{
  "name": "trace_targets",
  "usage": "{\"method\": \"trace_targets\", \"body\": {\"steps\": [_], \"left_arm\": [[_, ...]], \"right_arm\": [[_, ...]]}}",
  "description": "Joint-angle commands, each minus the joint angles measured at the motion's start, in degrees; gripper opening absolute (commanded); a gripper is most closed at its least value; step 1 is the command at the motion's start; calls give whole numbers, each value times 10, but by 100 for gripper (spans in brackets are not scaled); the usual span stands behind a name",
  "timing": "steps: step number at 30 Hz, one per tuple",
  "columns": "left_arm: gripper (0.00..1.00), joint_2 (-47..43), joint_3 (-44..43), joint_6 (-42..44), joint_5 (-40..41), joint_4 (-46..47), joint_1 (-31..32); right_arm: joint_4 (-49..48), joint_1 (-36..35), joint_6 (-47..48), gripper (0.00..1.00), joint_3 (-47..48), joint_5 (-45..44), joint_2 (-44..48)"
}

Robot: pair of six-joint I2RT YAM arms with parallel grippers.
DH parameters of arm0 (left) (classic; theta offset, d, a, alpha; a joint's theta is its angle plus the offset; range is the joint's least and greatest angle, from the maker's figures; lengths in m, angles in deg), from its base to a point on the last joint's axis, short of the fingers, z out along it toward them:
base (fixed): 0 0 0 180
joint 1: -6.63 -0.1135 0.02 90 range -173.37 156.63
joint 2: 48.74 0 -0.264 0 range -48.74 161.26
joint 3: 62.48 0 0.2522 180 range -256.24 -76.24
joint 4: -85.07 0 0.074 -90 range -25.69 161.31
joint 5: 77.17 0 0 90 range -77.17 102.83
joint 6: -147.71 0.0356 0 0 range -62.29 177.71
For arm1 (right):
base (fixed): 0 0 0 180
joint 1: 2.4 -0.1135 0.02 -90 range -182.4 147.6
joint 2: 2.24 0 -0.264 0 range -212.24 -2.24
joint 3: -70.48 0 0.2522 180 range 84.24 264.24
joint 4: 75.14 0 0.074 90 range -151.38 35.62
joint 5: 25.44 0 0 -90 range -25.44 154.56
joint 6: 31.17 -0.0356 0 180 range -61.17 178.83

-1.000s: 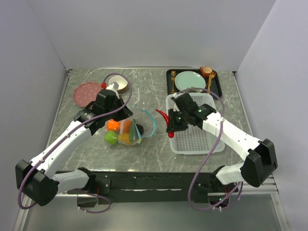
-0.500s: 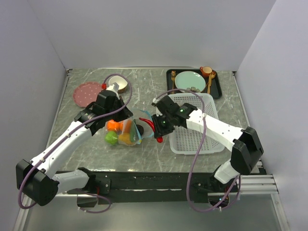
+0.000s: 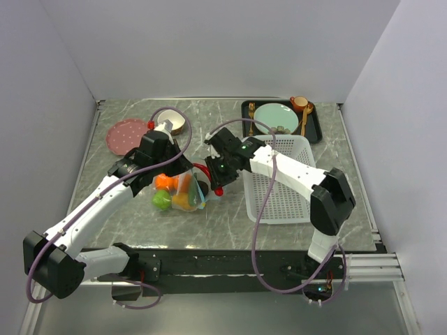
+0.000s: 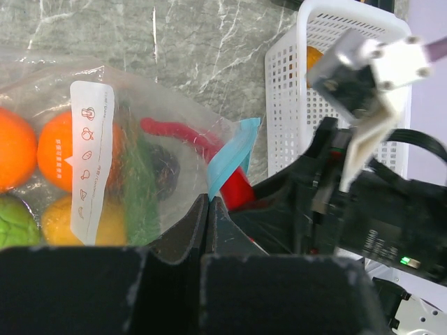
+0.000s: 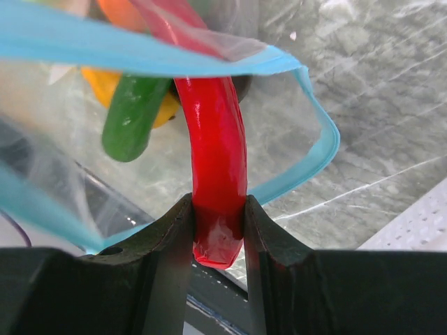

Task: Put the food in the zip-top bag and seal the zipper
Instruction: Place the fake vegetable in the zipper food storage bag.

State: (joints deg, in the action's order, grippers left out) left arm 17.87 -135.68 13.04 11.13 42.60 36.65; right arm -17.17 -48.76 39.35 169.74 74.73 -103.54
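Near the middle of the counter (image 3: pixel 209 112), just left of the white mesh basket (image 3: pixel 286 202), the zip-top bag (image 4: pixel 167 118) is lying with its mouth gaping toward the right arm. The right pincer (image 5: pixel 217 227) is clamping the thick end of the red chili (image 5: pixel 213 139) between narrowly set fingers. The chili is reaching out from the fingertips through the loop of the teal-blue zipper (image 5: pixel 140 49), with its far part lying inside the bag. The left pincer (image 4: pixel 209 209) is pinching the bag's plastic with its fingers pressed together, right below the zipper's near end, and is holding that lip up. Inside the bag, two oranges (image 4: pixel 66 150), the green apple (image 4: pixel 10 220), the yellow-brown fruit (image 4: pixel 63 223), the dark round one (image 4: pixel 164 164) and the long green pepper (image 5: pixel 133 112) are sitting bunched together behind the white label (image 4: pixel 91 160). The zipper is standing unsealed.
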Motion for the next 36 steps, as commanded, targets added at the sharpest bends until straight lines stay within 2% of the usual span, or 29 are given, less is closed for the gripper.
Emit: {"method": "trace_targets", "body": {"steps": [1, 11, 17, 24, 30, 33, 35, 36], "left_arm": [[1, -12, -9, 7, -6, 8, -1], [1, -10, -16, 7, -15, 9, -1], [1, -15, -26, 8, -17, 8, -1], [1, -19, -27, 7, -13, 4, -1], [1, -23, -29, 7, -8, 2, -1], [1, -24, -29, 8, -5, 1, -1], [1, -24, -29, 8, -3, 0, -1], [1, -25, -29, 8, -2, 0, -1]], "right_arm": [[-9, -4, -11, 18, 20, -9, -7], [-78, -4, -75, 23, 19, 34, 0], [-68, -16, -86, 24, 42, 34, -32], [-97, -28, -94, 28, 29, 49, -20], [-116, -30, -98, 44, 15, 49, -5], [-123, -29, -96, 57, 9, 59, 2], [-134, -28, -95, 58, 4, 68, 7], [-136, -29, -95, 62, 0, 70, 9]]}}
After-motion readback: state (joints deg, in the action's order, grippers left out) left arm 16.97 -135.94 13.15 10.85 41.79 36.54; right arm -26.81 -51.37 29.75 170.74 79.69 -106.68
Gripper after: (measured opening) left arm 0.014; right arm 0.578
